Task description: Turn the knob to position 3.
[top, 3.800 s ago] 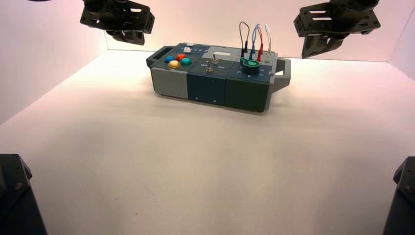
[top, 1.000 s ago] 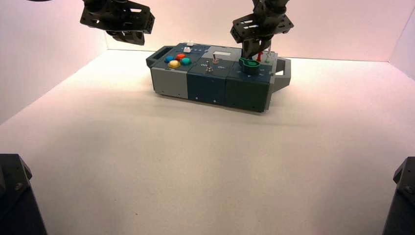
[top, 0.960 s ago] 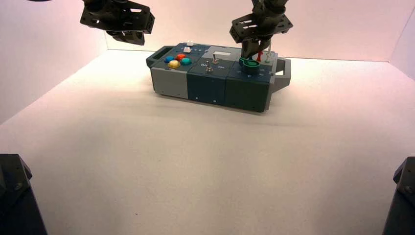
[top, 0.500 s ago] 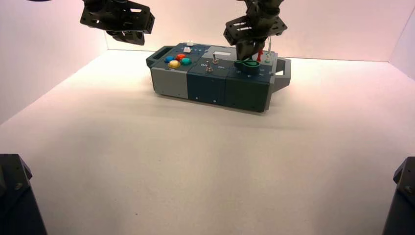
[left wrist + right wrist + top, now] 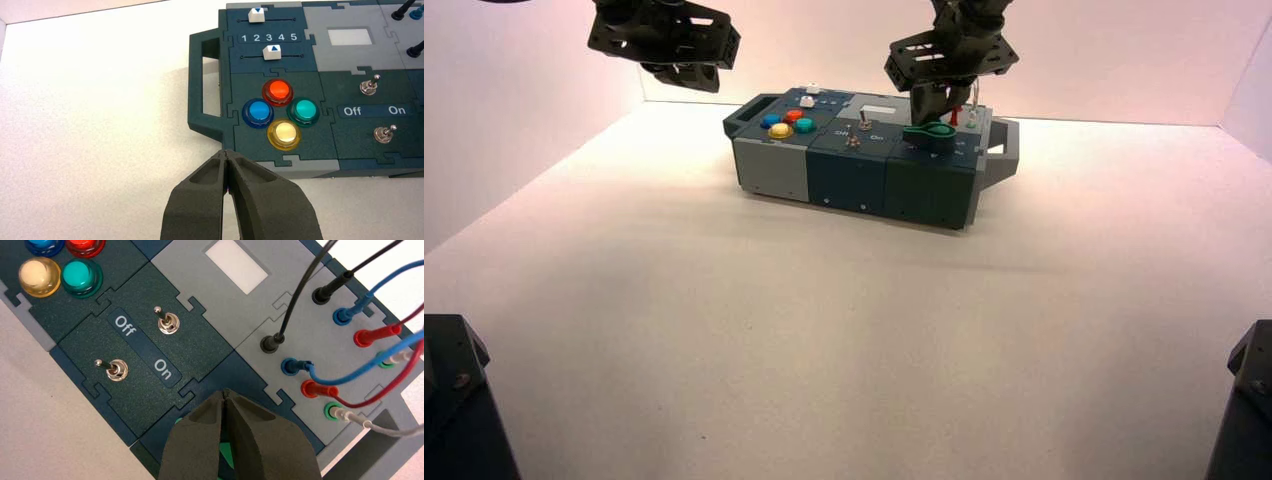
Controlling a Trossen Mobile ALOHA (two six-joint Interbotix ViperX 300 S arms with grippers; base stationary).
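The green teardrop knob (image 5: 929, 133) sits on the right end of the box (image 5: 854, 175), its pointed tip toward the box's left. My right gripper (image 5: 936, 108) hangs right over it, shut, with the fingers down against the knob. In the right wrist view the shut gripper (image 5: 224, 392) covers most of the knob (image 5: 226, 452); only green slivers show between and beside the fingers. The knob's position marks are hidden. My left gripper (image 5: 686, 75) is shut and parked high at the far left, its tips (image 5: 226, 152) above the box's near left edge.
Blue, red, teal and yellow buttons (image 5: 279, 112) are on the box's left part, with two white sliders (image 5: 272, 51) behind them. Two metal toggle switches (image 5: 167, 322) stand by the Off/On label. Black, blue, red and white wires (image 5: 350, 335) are plugged in just behind the knob. A handle (image 5: 1002, 150) sticks out at the right.
My right arm came from the upper right down onto the knob. The knob's tip has swung from pointing back-left to pointing left. The left arm has not moved.
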